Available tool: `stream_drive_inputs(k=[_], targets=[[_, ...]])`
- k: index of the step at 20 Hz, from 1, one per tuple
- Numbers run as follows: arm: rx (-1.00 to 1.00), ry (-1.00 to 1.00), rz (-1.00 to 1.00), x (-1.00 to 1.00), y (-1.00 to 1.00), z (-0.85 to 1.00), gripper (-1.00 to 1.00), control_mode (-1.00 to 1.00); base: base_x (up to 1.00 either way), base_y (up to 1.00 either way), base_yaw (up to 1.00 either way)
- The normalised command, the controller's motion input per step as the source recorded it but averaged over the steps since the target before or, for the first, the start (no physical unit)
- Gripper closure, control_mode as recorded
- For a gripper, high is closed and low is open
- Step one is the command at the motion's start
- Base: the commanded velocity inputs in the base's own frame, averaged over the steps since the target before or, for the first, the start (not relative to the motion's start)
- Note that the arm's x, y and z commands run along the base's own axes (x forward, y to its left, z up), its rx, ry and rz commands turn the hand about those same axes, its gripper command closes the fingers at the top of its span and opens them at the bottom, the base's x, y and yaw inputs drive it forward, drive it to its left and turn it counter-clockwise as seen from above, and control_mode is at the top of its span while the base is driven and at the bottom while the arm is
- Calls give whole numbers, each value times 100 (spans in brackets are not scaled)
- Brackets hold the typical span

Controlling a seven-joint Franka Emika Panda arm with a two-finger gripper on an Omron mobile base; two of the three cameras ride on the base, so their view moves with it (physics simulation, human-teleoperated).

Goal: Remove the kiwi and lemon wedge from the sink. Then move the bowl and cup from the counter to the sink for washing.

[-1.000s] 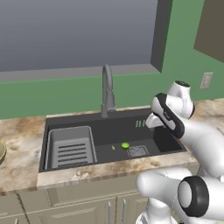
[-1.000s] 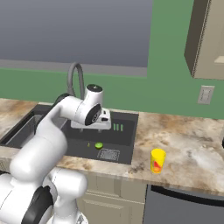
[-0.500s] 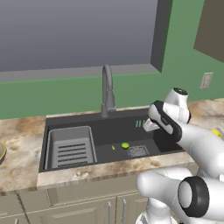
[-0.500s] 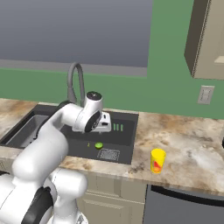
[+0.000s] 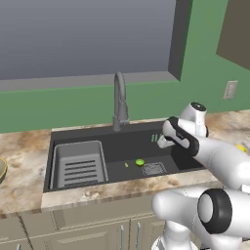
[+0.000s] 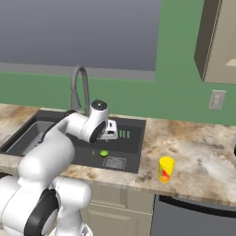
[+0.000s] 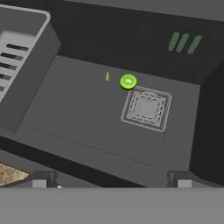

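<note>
The kiwi (image 5: 140, 162) (image 6: 104, 153) (image 7: 128, 82) lies on the floor of the dark sink (image 5: 88, 133) (image 7: 87, 122), just left of the square drain (image 7: 146, 109). The lemon wedge (image 5: 126, 165) (image 7: 107, 77), a tiny yellow sliver, rests close beside the kiwi. My gripper (image 5: 161, 142) (image 6: 109, 133) (image 7: 111, 183) hovers above the basin's right half, open and holding nothing, with the fruit ahead of it. The yellow cup (image 6: 166, 169) stands on the counter (image 6: 193, 147) right of the sink. A sliver of the bowl (image 5: 1, 168) shows at the far left edge.
A grey ribbed rack (image 5: 79, 163) (image 7: 17, 61) fills the sink's left part. The gooseneck faucet (image 5: 119, 102) (image 6: 79, 87) rises behind the basin. A green wall with an outlet (image 6: 215, 99) backs the counter, and a cabinet (image 6: 221, 41) hangs at upper right.
The hand has dropped lower over the right half of the sink and shifted slightly left. The kiwi, lemon wedge and cup have not moved.
</note>
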Motion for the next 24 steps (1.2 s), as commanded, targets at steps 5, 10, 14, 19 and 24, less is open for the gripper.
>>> stream_drive_inputs(k=[5,10,14,19,24], targets=[[0,-3,0,18,0,-14,-100,-100,0,0,0],[0,-1,0,16,1,-13,-100,-100,0,0,0],[0,0,0,15,3,-11,-100,-100,0,0,0],[0,0,0,18,9,-12,-100,-100,0,0,0],[0,0,0,17,3,-12,-100,-100,0,0,0]])
